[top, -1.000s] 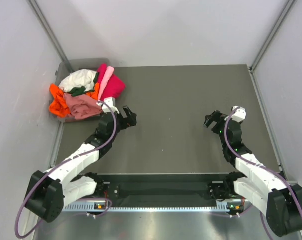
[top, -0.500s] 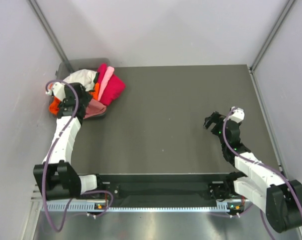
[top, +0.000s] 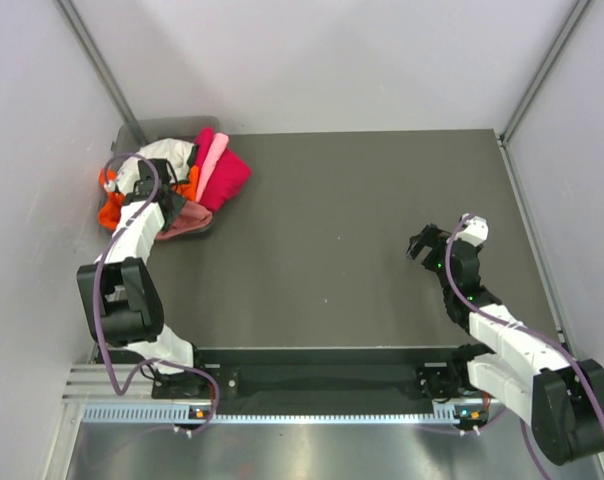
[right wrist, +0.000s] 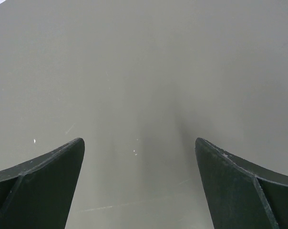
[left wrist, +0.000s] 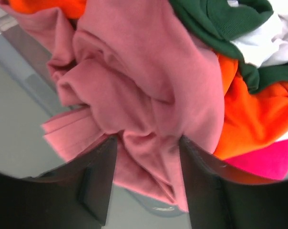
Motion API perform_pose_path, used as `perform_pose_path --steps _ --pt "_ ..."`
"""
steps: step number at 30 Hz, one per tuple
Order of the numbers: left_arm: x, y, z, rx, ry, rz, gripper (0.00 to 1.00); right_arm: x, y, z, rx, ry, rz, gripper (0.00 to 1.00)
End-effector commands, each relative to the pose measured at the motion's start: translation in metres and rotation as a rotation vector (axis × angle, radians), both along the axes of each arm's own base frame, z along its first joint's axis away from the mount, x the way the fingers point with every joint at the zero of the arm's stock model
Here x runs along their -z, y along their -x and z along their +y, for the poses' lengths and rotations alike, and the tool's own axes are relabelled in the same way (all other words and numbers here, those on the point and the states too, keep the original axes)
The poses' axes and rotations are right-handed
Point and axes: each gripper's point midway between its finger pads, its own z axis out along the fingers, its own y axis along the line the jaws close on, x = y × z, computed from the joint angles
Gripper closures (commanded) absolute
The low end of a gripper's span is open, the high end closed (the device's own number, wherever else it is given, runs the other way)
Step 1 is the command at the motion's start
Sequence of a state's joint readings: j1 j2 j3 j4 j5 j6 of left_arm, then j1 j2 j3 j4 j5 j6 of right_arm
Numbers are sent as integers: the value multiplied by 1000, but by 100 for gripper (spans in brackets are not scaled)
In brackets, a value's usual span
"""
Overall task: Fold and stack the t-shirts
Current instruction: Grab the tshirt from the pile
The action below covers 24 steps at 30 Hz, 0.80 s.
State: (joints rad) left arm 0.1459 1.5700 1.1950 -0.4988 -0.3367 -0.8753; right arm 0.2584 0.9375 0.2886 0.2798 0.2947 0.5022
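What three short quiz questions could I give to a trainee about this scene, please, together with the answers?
1. True or false: the right gripper holds a t-shirt.
2. Which colour of cloth lies between the fingers of the left gripper? A orange, B salmon-pink, C white.
3. Fill in: the pile of t-shirts sits at the far ____ corner of the table.
Key: 1 false, it is open over bare table; 2 B; 3 left.
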Motion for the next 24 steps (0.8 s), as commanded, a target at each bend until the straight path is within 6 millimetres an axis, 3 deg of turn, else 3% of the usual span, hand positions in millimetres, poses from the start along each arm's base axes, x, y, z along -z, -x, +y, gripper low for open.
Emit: perform_pose_path --steps 1,2,4,5,6,7,12,15,16,18,19,21,22,24 --pt "-18 -21 3 2 21 -77 47 -22 -8 -2 18 -21 -64 0" --pt "-20 -25 4 12 22 -98 53 -22 -9 -2 16 -22 -64 0" --pt "-24 -27 2 26 25 -131 57 -21 -9 0 11 -22 -58 0" --pt "-27 -28 4 20 22 -153 65 -20 -9 0 9 -20 -56 0" --pt "-33 -32 6 15 20 -193 95 -21 -9 0 7 -21 -56 0" --pt "-36 -29 8 7 23 -212 100 -20 -9 1 6 -21 -53 0" --pt "-49 -30 8 2 55 -277 100 -26 -10 7 -31 -32 -87 0" --pt "-77 -25 -1 54 56 -318 100 -26 -10 6 -31 -27 -91 0" --pt "-100 -21 -4 73 43 -362 100 -26 -10 6 -30 -27 -91 0" --pt "-125 -14 -10 109 32 -409 100 -26 -10 7 -33 -27 -89 0" --pt "-155 -6 -14 132 17 -478 100 -26 -11 7 -34 -28 -89 0" --pt "-185 7 -20 160 2 -538 100 -26 -11 9 -41 -29 -89 0" --pt "-220 20 -28 189 -7 -623 100 -27 -12 9 -41 -32 -90 0" --pt "-265 36 -40 222 -14 -743 100 -29 -13 11 -53 -35 -100 0"
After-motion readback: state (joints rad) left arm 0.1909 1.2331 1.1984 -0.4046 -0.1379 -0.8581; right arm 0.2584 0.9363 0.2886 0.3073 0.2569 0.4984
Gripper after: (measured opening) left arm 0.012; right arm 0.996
